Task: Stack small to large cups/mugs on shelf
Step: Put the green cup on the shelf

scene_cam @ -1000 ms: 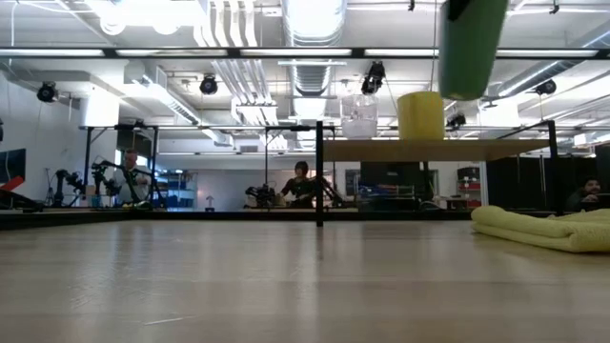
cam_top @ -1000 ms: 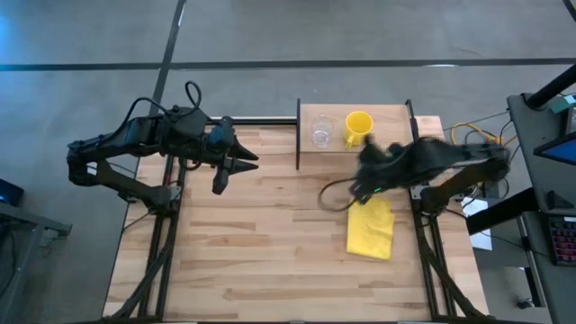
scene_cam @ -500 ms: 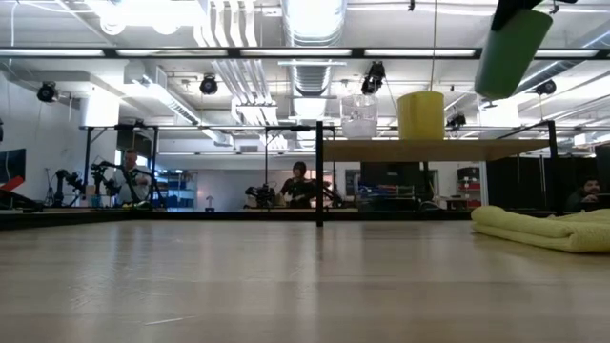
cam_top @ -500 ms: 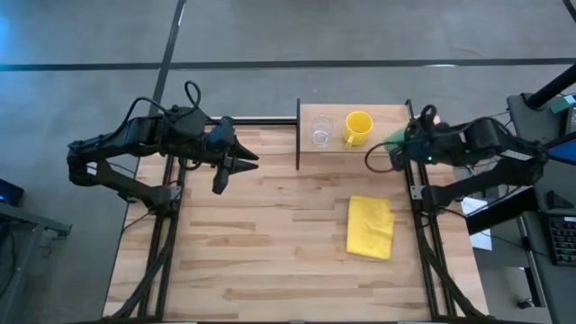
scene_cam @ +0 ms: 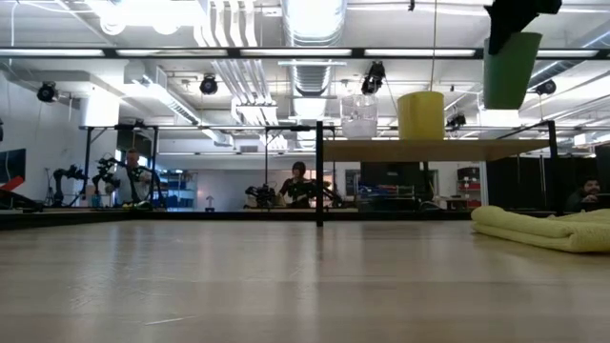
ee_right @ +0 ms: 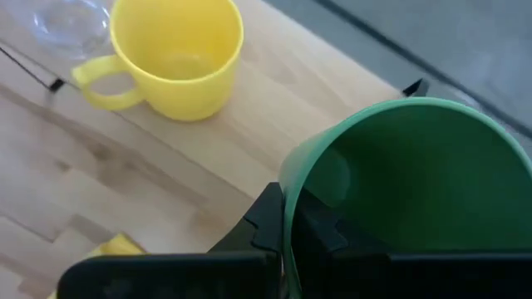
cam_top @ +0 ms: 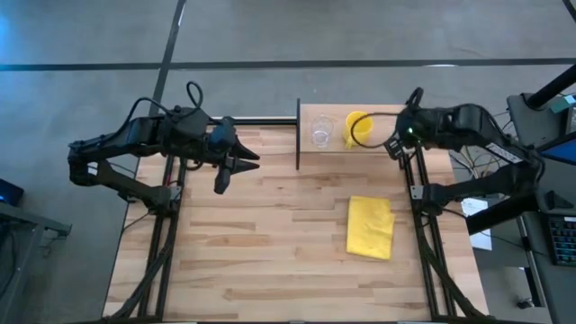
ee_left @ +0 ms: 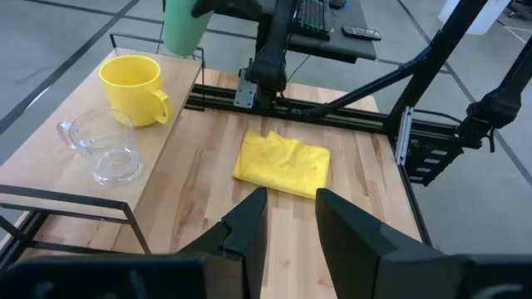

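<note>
Right gripper (ee_right: 283, 218) pinches the green cup's (scene_cam: 510, 69) rim, upright above the shelf's (cam_top: 337, 112) right end beside the yellow mug (cam_top: 357, 127), ready for lowering; left gripper (ee_left: 287, 208) waits, parted

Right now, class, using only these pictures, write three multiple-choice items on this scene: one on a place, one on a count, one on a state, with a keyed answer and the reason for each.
1. Where does the yellow mug stand?
A. on the shelf
B. on the yellow cloth
C. on the floor

2. How many vessels rest on the shelf?
A. none
B. two
C. three

3. What is the state of the green cup?
A. lying on the tabletop
B. nested in the mug
C. held in the air by the right gripper

Answers:
1 A: the high view shows it on the raised board beside the clear cup.
2 B: only the clear cup and the mug stand there.
3 C: the low view shows it hanging above shelf level; the left gripper waits apart.
</note>
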